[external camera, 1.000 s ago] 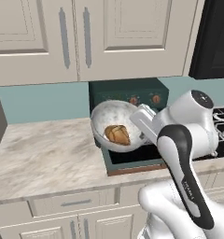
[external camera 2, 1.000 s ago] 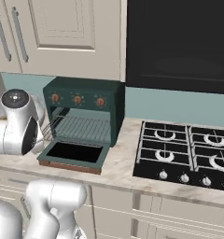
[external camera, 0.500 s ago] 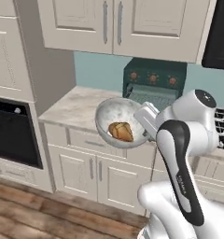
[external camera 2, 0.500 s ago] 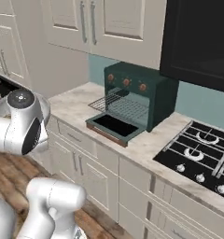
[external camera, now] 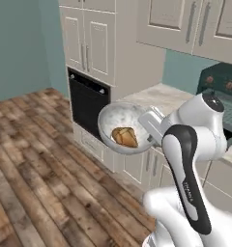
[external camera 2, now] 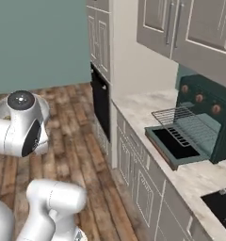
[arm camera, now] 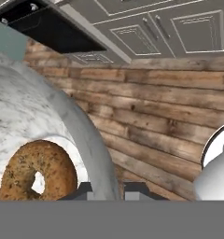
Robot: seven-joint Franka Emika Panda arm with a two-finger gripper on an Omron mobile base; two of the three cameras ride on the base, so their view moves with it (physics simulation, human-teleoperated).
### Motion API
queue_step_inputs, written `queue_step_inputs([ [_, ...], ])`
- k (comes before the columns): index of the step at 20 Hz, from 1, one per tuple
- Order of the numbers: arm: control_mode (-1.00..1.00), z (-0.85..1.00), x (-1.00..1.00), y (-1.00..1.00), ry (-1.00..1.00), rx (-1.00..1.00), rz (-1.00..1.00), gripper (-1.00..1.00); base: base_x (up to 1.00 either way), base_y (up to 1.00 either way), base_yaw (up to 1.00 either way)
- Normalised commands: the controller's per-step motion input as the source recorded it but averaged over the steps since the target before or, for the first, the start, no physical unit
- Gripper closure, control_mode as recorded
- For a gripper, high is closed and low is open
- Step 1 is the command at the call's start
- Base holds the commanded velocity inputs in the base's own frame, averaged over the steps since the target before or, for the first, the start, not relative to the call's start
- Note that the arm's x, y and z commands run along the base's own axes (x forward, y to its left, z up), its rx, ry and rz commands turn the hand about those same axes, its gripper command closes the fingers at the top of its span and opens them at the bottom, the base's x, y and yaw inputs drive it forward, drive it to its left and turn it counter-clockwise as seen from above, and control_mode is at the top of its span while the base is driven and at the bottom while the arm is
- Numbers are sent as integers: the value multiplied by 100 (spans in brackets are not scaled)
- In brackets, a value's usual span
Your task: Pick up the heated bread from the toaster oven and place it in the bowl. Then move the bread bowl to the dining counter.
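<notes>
My gripper (external camera: 152, 126) is shut on the right rim of the white-grey marbled bowl (external camera: 119, 121) and holds it up over the wooden floor, in front of the arm. The golden-brown bread (external camera: 124, 137) lies inside the bowl. From the hand view the bowl (arm camera: 34, 116) spreads across the left, and the bread (arm camera: 37, 173) shows as a seeded brown ring. The bowl's rim runs between the fingertips of the gripper (arm camera: 109, 190). The dark green toaster oven (external camera 2: 204, 117) stands on the counter with its door down and rack pulled out, also at the edge as toaster oven (external camera: 223, 84). The dining counter is out of view.
A black built-in wall oven (external camera: 86, 103) sits in the tall cream cabinet, close behind the bowl. Marbled counter (external camera 2: 143, 106) with cream cabinets runs along the right, with a black cooktop (external camera 2: 223, 207) at its near end. Wooden floor (external camera: 36, 159) lies open to the left, before a teal wall (external camera 2: 39, 42).
The whole picture has swung: the base has backed off and turned left from the counter, bringing floor and wall oven into view. The bowl with the bread stays in the gripper.
</notes>
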Motion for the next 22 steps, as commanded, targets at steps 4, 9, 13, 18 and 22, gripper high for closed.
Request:
queue_step_inputs([
  [4,100,0,0,0,0,0,0,100,9,6,65],
  [9,100,0,0,0,0,0,0,100,49,48,65],
  [13,100,0,0,0,0,0,0,100,74,55,66],
  [18,100,0,0,0,0,0,0,100,45,14,84],
  [22,100,0,0,0,0,0,0,100,23,0,95],
])
